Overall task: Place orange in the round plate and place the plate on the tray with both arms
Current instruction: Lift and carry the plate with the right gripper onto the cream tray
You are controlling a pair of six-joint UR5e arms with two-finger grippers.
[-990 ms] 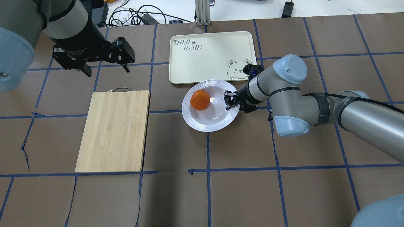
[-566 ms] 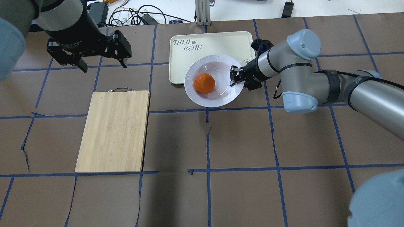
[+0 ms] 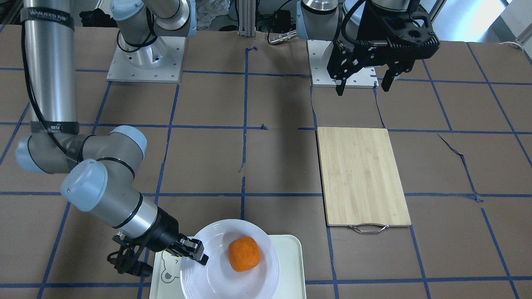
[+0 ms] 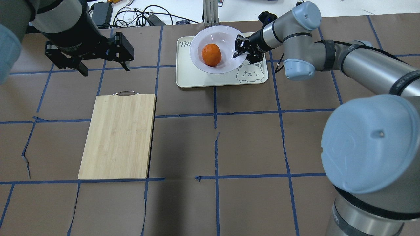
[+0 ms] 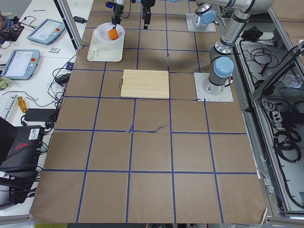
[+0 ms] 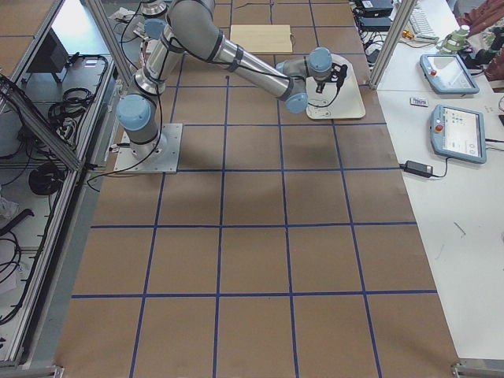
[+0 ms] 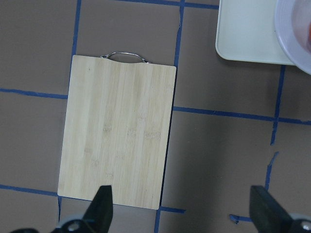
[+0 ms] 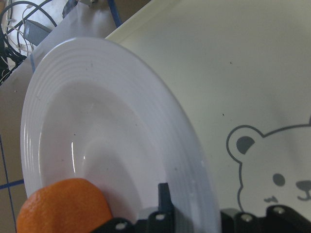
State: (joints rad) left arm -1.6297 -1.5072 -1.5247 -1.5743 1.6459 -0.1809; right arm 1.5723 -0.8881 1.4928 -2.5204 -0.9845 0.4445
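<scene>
Brown-papered table (image 4: pixel 249 144): glossy white round ceramic plate (image 4: pixel 221 68) over pale cream tray (image 4: pixel 197 78).
1 bright orange fruit (image 4: pixel 211 55) inside; right gripper (image 4: pixel 239 49) pinches the rim, left gripper (image 4: pixel 105 70) spread, empty.

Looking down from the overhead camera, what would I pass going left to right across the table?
bamboo cutting board → orange → right gripper. Left out: the left gripper, which overlaps the board's span, and the round plate and tray, which overlap the orange.
</scene>
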